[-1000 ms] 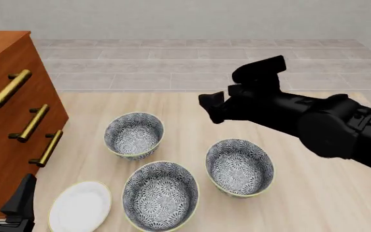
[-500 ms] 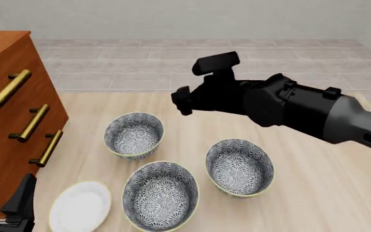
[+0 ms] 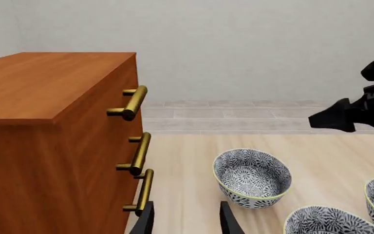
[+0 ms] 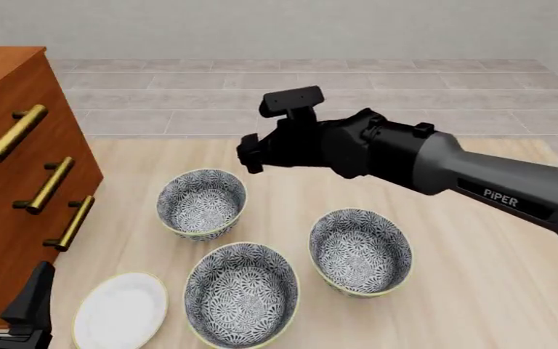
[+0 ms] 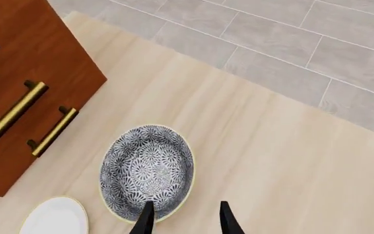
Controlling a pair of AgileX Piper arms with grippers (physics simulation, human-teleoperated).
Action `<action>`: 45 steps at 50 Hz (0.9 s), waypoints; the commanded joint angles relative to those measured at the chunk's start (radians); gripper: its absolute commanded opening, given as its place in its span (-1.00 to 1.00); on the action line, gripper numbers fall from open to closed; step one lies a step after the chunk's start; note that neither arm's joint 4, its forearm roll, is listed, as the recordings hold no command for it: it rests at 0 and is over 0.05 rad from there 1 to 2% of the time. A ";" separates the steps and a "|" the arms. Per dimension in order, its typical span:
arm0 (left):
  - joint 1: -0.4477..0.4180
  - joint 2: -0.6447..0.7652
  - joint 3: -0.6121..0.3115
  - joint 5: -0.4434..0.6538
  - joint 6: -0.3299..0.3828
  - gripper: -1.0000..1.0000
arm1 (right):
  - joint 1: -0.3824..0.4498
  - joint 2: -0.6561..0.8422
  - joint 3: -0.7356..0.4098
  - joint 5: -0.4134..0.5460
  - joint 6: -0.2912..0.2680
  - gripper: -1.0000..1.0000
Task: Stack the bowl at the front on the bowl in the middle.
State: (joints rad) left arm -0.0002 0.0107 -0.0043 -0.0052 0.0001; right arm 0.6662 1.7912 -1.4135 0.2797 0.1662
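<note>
The right arm (image 4: 492, 190) reads "PiPER" in white.

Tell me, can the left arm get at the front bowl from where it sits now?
Probably yes. The left gripper sits open low by the dresser, and only the flat white plate lies between it and the front bowl; the right gripper is farther back.

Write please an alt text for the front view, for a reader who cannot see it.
The right arm's pincer hangs above the table, behind three patterned bowls; the front bowl and middle bowl sit apart. A white plate and a wooden cabinet are left.
</note>
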 commanded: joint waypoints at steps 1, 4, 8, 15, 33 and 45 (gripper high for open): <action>0.000 0.000 0.000 0.000 0.000 1.00 | -0.012 0.082 -0.071 0.018 0.021 1.00; 0.000 0.000 0.000 0.000 0.000 1.00 | -0.011 0.101 -0.087 0.022 0.032 1.00; 0.000 0.000 0.000 0.000 0.000 1.00 | -0.010 0.124 -0.109 0.027 0.046 1.00; 0.000 0.001 0.000 -0.001 0.000 1.00 | -0.008 0.157 -0.128 0.029 0.060 1.00; 0.000 0.001 0.000 -0.001 0.000 1.00 | 0.005 0.258 -0.238 0.070 0.104 1.00; 0.000 0.001 0.000 -0.001 0.000 1.00 | 0.003 0.306 -0.270 0.065 0.118 1.00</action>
State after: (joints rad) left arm -0.0002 0.0116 -0.0043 -0.0061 0.0001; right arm 0.6685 2.0560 -1.6516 0.3429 0.2734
